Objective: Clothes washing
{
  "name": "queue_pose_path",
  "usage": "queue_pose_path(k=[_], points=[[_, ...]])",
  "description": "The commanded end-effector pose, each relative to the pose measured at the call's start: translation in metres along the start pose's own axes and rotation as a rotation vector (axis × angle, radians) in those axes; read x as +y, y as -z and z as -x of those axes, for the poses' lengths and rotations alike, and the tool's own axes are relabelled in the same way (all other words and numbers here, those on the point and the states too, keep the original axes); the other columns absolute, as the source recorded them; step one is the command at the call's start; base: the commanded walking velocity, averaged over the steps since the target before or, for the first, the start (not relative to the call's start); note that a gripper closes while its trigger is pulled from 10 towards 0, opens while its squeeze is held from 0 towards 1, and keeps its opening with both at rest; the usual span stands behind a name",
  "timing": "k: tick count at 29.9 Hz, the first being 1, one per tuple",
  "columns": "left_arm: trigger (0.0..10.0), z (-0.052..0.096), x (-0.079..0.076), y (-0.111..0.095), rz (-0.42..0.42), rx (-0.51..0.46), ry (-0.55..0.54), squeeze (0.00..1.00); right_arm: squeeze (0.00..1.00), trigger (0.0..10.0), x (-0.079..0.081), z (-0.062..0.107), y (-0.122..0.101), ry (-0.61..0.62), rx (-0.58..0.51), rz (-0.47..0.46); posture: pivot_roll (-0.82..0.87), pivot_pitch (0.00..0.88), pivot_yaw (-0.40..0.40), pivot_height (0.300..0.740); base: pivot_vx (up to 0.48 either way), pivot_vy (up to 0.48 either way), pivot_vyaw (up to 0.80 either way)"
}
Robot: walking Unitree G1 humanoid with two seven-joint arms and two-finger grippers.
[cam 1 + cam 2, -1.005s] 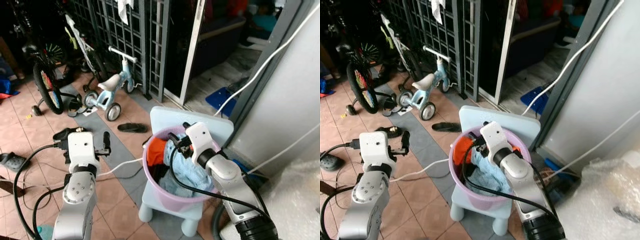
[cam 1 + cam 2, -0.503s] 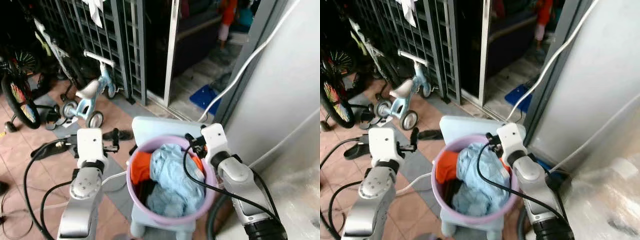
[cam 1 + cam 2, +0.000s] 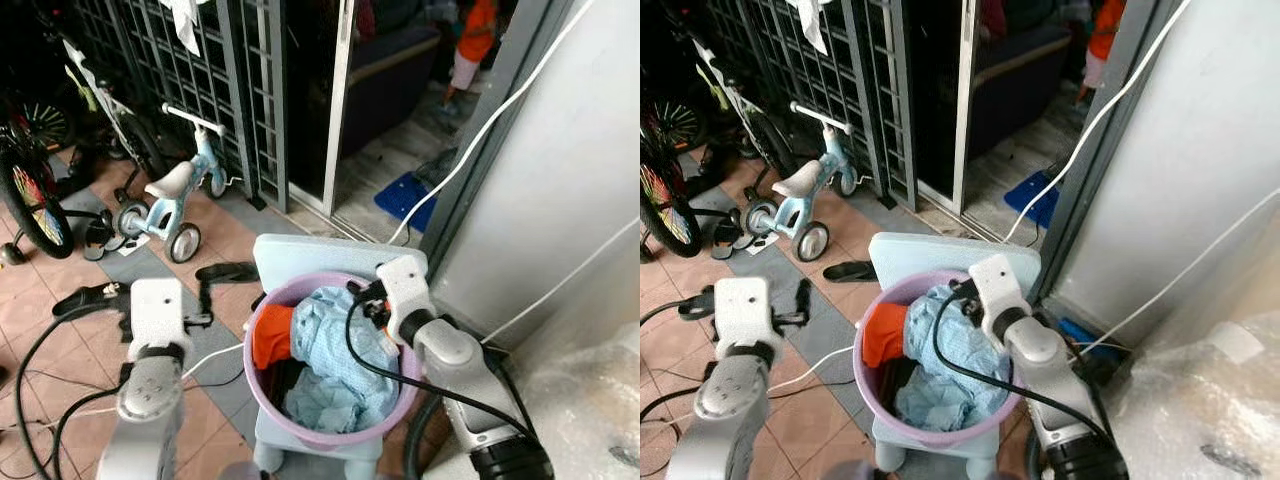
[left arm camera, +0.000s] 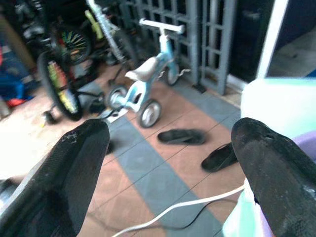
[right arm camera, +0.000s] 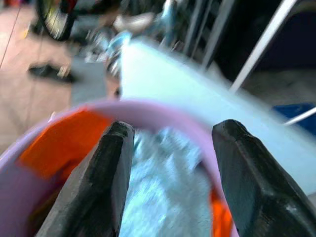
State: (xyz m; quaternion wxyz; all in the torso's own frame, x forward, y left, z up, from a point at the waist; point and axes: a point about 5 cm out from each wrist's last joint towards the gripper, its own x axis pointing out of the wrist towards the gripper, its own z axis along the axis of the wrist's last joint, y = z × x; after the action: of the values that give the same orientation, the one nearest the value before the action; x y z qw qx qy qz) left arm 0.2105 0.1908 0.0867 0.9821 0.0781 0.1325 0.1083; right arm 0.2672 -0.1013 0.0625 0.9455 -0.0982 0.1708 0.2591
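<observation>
The lilac laundry tub [image 3: 330, 432] sat on a pale blue child's chair [image 3: 300, 262] at the middle of my head view, packed with a light blue garment [image 3: 335, 355] and an orange one [image 3: 270, 335] at its 9 o'clock side. My right gripper [image 5: 168, 163] hung over the tub's rim at about 2 o'clock, its jaws spread wide and gripping nothing, the blue garment lying just beyond the fingers [image 5: 106, 173] in the blurred wrist view. My left gripper [image 4: 168, 163] stood off the tub's 9 o'clock side, apart from it, jaws also wide apart and empty, looking out over the tiled floor [image 4: 163, 173].

A white cable [image 3: 215, 360] ran along the floor between the left arm and the chair. Two dark sandals [image 4: 180, 136] lay on the tiles beyond it. Farther out at 10 o'clock stood a light blue balance bike [image 3: 180, 190] against the dark metal grille [image 3: 200, 70], with a larger bicycle wheel [image 3: 30, 205] at the far 9 o'clock edge. At 3 o'clock a grey wall [image 3: 560, 150] crowded the chair closely, white cords [image 3: 490, 130] trailing down it. At 12 o'clock an open doorway showed a person in orange [image 3: 475, 45] inside. Clear plastic wrap [image 3: 585, 410] lay at 4 o'clock.
</observation>
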Motion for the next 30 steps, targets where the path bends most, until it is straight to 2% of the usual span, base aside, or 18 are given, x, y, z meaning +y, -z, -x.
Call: queue_pose_path(k=[1, 3, 4, 5, 9, 10, 11, 13, 16, 21, 24, 25, 26, 29, 30], points=[[10.0, 0.003, 0.007, -0.001, -0.017, 0.007, -0.025, 0.00, 0.00, 10.0, 0.001, -0.005, 0.003, -0.026, 0.041, -0.018, 0.06, 0.022, -0.028, 0.740, 0.000, 0.000, 0.00], [10.0, 0.015, 0.014, 0.008, -0.038, 0.065, -0.029, 0.00, 0.00, 10.0, 0.005, -0.010, 0.012, -0.031, 0.123, -0.107, 0.10, 0.061, -0.047, 0.740, 0.000, 0.000, 0.00], [10.0, 0.015, 0.014, 0.008, -0.038, 0.065, -0.029, 0.00, 0.00, 10.0, 0.005, -0.010, 0.012, -0.031, 0.123, -0.107, 0.10, 0.061, -0.047, 0.740, 0.000, 0.000, 0.00], [10.0, 0.021, 0.016, 0.014, -0.042, 0.097, -0.013, 0.00, 0.00, 10.0, 0.006, -0.014, 0.017, -0.021, 0.160, -0.189, 0.11, 0.079, -0.055, 0.740, 0.000, 0.000, 0.00], [10.0, 0.039, 0.024, 0.023, -0.035, 0.163, 0.007, 0.00, 0.00, 10.0, 0.008, -0.020, 0.027, 0.011, 0.246, -0.367, 0.16, 0.147, -0.065, 0.740, 0.000, 0.000, 0.00], [10.0, 0.039, 0.024, 0.023, -0.035, 0.163, 0.007, 0.00, 0.00, 10.0, 0.008, -0.020, 0.027, 0.011, 0.246, -0.367, 0.16, 0.147, -0.065, 0.740, 0.000, 0.000, 0.00], [10.0, 0.046, 0.030, 0.022, -0.066, 0.137, 0.034, 0.00, 0.00, 10.0, 0.002, -0.025, 0.034, 0.052, 0.284, -0.374, 0.17, 0.179, -0.068, 0.740, 0.000, 0.000, 0.00], [10.0, 0.051, 0.035, 0.020, -0.102, 0.115, 0.047, 0.00, 0.00, 10.0, -0.004, -0.029, 0.037, 0.081, 0.301, -0.343, 0.18, 0.198, -0.073, 0.740, 0.000, 0.000, 0.00], [10.0, 0.061, 0.045, 0.021, -0.105, 0.129, 0.014, 0.00, 0.00, 10.0, -0.009, -0.033, 0.035, 0.121, 0.287, -0.281, 0.19, 0.236, -0.083, 0.740, 0.000, 0.000, 0.00], [10.0, 0.075, 0.044, 0.017, -0.119, 0.142, 0.019, 0.00, 0.00, 10.0, -0.018, -0.044, 0.029, 0.228, 0.261, -0.146, 0.19, 0.278, -0.097, 0.740, 0.000, 0.000, 0.00], [10.0, 0.083, 0.042, 0.014, -0.117, 0.138, 0.030, 0.00, 0.00, 10.0, -0.016, -0.050, 0.028, 0.269, 0.255, -0.156, 0.19, 0.294, -0.106, 0.740, 0.000, 0.000, 0.00], [10.0, 0.085, 0.041, 0.012, -0.108, 0.134, 0.028, 0.00, 0.00, 3.5, -0.011, -0.054, 0.028, 0.277, 0.264, -0.170, 0.19, 0.303, -0.111, 0.740, 0.000, 0.000, 0.00], [10.0, 0.086, 0.039, 0.011, -0.104, 0.131, 0.027, 0.00, 0.00, 0.2, -0.007, -0.056, 0.028, 0.274, 0.273, -0.180, 0.20, 0.308, -0.116, 0.740, 0.000, 0.000, 0.00], [10.0, 0.091, 0.034, 0.009, -0.092, 0.127, 0.033, 0.00, 0.00, 0.0, 0.007, -0.061, 0.030, 0.254, 0.304, -0.217, 0.19, 0.315, -0.127, 0.740, 0.000, 0.000, 0.00], [10.0, 0.094, 0.031, 0.008, -0.083, 0.129, 0.035, 0.00, 0.00, 0.0, 0.016, -0.063, 0.031, 0.224, 0.320, -0.233, 0.19, 0.320, -0.138, 0.740, 0.000, 0.000, 0.00]])
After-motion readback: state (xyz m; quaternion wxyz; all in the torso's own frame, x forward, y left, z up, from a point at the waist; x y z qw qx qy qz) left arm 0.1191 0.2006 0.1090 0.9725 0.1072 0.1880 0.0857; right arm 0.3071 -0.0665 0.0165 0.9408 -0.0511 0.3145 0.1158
